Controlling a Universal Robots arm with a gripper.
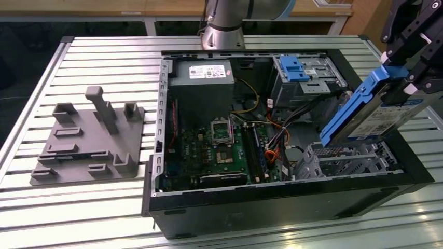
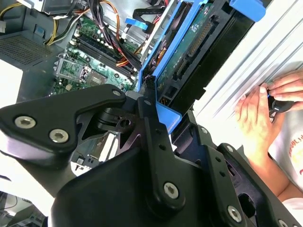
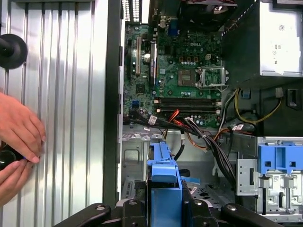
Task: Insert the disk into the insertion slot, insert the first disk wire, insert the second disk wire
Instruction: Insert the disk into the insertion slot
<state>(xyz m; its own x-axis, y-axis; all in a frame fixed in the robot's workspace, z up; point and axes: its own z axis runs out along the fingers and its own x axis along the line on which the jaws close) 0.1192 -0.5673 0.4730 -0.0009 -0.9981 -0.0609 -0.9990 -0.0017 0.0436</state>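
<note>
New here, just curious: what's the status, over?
Gripper shut on disk. Disk tilted over insertion slot, not inserted. Cables beside slot.

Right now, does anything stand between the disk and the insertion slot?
Nothing visible does. The gripper holds the disk tilted, its lower end close above the insertion slot; the cables lie beside the slot, not across it.

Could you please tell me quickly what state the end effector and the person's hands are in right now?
End effector: closed on the disk, tilted over the insertion slot.
Person's hands: holding a small dark object.
</note>
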